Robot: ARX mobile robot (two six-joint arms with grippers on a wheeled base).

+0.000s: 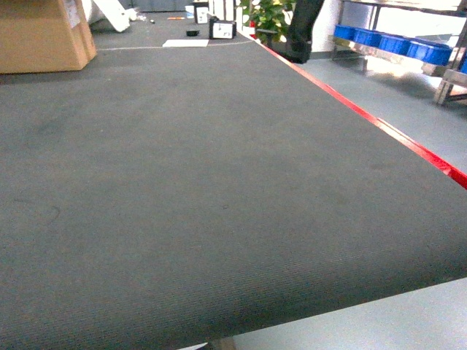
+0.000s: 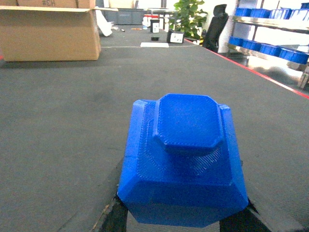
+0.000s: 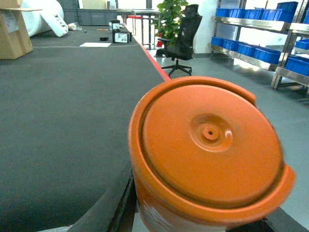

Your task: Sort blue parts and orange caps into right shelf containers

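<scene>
Left hand (image 2: 181, 220) gripped a blue part (image 2: 183, 159) from below, carrying it above the dark desk (image 2: 63, 106), apparently ready for transport. Right hand (image 3: 193, 224) likewise clasped an orange cap (image 3: 210, 154), its flat top facing the camera. Neither hand appeared in the head view. A cardboard box (image 1: 44, 33) sat at the desk's far left. Further right, beyond the red desk edge (image 1: 365, 113) and open floor, blue shelf containers (image 1: 394, 42) waited well apart; an office chair (image 3: 182, 36) stood between.
</scene>
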